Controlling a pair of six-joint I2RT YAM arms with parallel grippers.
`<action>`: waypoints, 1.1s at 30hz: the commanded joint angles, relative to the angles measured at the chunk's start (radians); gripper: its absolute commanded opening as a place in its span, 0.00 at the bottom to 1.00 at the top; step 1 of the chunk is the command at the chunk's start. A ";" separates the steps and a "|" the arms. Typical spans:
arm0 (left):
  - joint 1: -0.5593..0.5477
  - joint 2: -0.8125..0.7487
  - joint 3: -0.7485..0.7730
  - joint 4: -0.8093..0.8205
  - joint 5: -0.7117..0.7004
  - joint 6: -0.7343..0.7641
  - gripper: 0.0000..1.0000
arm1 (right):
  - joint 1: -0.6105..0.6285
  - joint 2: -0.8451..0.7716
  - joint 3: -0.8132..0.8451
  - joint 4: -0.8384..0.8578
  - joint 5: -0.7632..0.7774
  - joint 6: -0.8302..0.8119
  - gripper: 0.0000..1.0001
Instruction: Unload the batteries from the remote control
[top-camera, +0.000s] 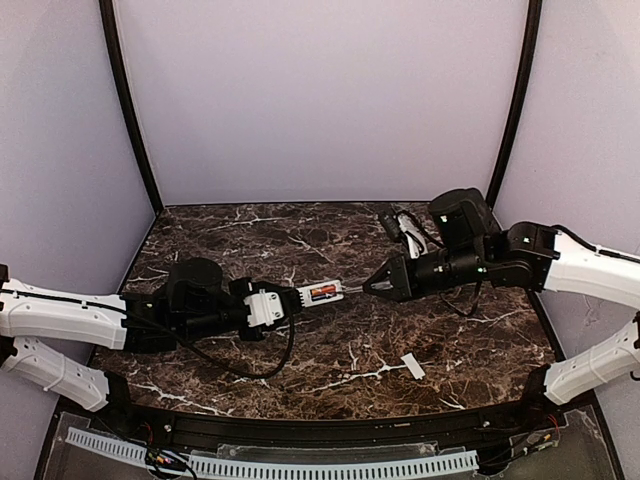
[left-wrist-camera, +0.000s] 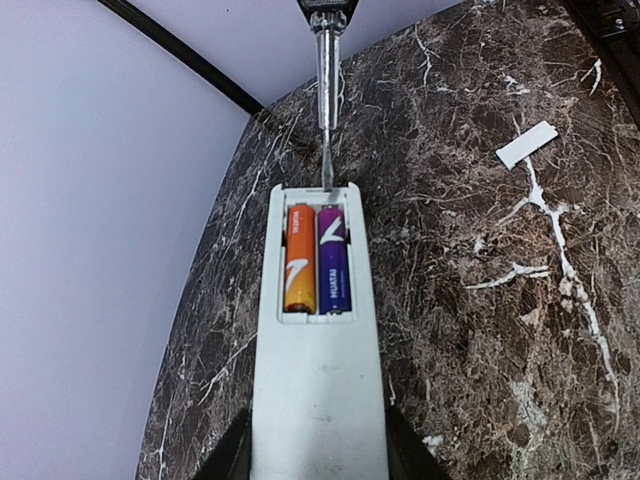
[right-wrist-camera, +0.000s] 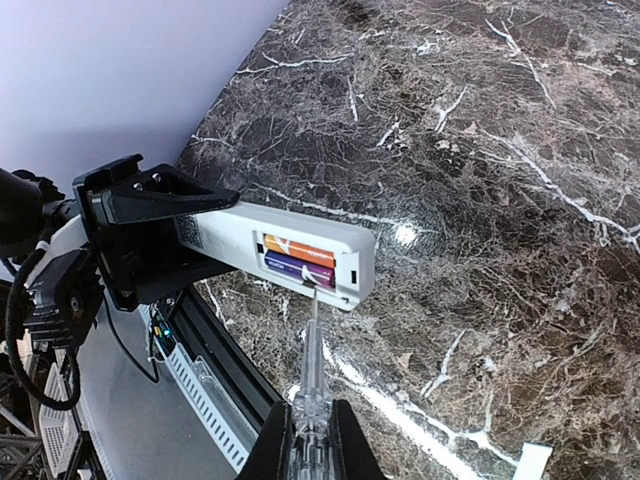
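My left gripper (top-camera: 290, 300) is shut on the white remote control (top-camera: 322, 293) and holds it above the table, back side up. In the left wrist view the gripper (left-wrist-camera: 318, 450) clamps the remote (left-wrist-camera: 318, 390). Its open recess holds two batteries side by side, one orange (left-wrist-camera: 299, 258) and one purple (left-wrist-camera: 333, 260). My right gripper (top-camera: 385, 282) (right-wrist-camera: 310, 430) is shut on a clear-handled screwdriver (right-wrist-camera: 312, 370). The screwdriver's tip touches the recess edge at the purple battery's end (right-wrist-camera: 298, 268), beside the orange battery (right-wrist-camera: 300, 250). The screwdriver also shows in the left wrist view (left-wrist-camera: 327, 100).
The small flat white cover piece (top-camera: 412, 366) lies on the marble table near the front right; it also shows in the left wrist view (left-wrist-camera: 526, 145). A black and white camera (top-camera: 405, 225) sits on the right arm's wrist. Walls enclose the table.
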 joint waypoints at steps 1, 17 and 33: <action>0.003 -0.036 0.030 0.002 0.014 -0.019 0.00 | 0.013 0.010 0.033 0.030 0.027 0.005 0.00; 0.002 -0.039 0.027 -0.002 0.013 -0.022 0.00 | 0.013 0.043 0.046 0.013 0.035 -0.007 0.00; 0.003 -0.041 0.028 0.001 0.012 -0.024 0.00 | 0.034 0.051 0.038 -0.001 0.060 0.009 0.00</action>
